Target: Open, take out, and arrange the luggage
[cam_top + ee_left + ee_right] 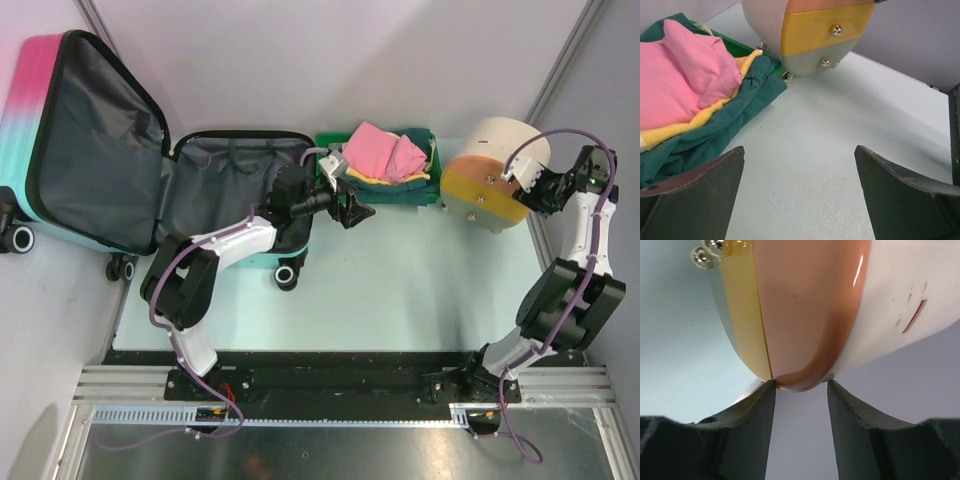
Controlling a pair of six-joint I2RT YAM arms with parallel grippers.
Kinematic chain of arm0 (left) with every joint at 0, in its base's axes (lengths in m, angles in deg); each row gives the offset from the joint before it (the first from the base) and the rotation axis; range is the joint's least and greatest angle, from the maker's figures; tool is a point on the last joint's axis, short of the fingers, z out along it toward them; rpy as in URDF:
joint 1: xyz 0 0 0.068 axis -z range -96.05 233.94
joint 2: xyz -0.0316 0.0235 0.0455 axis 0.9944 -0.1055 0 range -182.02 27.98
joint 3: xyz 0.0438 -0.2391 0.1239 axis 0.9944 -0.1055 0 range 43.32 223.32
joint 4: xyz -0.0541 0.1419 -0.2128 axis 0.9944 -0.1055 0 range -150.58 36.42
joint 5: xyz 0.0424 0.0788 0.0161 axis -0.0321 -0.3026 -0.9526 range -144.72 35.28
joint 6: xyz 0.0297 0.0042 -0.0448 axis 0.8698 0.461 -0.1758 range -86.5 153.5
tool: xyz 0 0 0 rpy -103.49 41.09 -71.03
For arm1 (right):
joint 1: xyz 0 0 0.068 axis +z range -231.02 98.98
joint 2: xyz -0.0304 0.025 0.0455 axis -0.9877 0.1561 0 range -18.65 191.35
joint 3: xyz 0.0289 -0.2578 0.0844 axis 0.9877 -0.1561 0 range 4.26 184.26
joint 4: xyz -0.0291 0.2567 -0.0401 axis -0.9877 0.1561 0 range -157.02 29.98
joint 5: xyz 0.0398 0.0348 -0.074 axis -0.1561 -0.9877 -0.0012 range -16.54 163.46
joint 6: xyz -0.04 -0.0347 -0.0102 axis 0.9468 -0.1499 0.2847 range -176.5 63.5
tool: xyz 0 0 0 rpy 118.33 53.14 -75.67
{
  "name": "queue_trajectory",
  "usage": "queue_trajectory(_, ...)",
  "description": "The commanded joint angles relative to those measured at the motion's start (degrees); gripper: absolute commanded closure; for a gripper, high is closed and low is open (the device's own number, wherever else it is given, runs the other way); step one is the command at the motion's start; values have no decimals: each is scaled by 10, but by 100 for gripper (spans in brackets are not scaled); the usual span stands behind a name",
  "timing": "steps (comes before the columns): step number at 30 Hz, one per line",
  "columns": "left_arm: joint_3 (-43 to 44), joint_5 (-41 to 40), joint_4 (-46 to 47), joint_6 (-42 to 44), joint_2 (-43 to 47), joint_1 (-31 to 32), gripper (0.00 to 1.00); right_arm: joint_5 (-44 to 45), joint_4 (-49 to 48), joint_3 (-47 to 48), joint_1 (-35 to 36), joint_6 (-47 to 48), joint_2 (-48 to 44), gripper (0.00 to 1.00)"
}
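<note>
We saw a pale blue table [400,290] carrying three things. The luggage [100,150] lay open at the far left corner, one half reaching beyond the left edge. A green tray [330,142] heaped with folded clothes sat mid-back. Just beside it, to the right, a white-and-orange cylinder [490,170] rested on small feet.

luggage [100,150]: smooth hard shell, matt fabric lining | cylinder [805,305]: glossy plastic | pink garment [680,75]: soft cloth

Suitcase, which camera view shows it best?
The top external view: the suitcase lies open at far left, with its grey lining, pink-to-teal shell and wheels all visible. Neither wrist view shows any of it.
</note>
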Motion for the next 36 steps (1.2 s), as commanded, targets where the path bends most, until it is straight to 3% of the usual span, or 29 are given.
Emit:
queue_trajectory(1,24,3,-3,15,13,-4,4,-109,-53,53,4,73,66,49)
queue_trajectory(10,35,-4,-24,19,10,-4,4,-125,-109,128,10,89,162,48)
queue_trajectory(26,74,-17,-94,26,1,-5,4,-49,-229,224,38,-88,288,52)
queue_trajectory(29,75,-18,-107,31,8,-8,3,-33,-233,229,37,-106,288,44)
queue_trajectory(33,87,-18,-149,28,16,-15,0,-23,-227,229,32,-145,266,20)
queue_trajectory(36,147,-21,-260,32,0,-26,0,-21,-224,229,25,-174,246,10)
